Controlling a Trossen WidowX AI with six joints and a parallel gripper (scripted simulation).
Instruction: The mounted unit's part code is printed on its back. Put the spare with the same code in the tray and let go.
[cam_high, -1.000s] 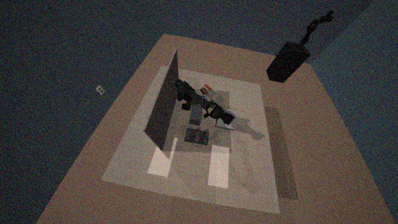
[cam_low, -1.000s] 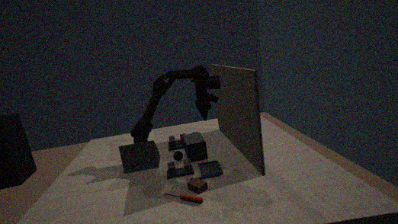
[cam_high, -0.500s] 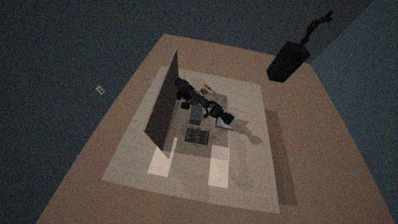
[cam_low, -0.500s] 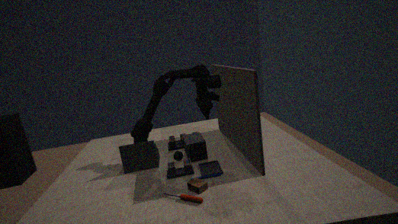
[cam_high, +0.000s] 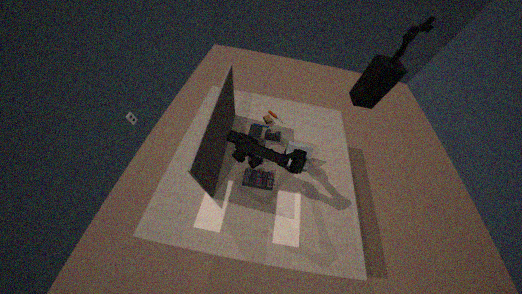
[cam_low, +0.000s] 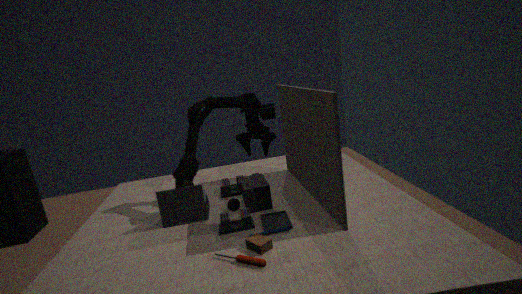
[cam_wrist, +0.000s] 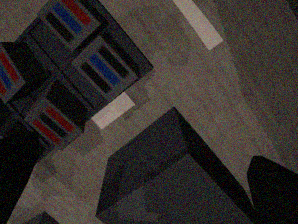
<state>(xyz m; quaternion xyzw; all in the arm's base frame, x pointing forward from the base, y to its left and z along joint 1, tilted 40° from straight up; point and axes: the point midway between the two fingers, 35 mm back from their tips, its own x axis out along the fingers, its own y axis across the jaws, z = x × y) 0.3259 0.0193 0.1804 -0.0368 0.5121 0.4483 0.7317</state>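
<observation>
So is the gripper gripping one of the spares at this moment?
No, in the exterior view the gripper hangs open in the air beside the upright panel, well above the parts on the mat.
</observation>
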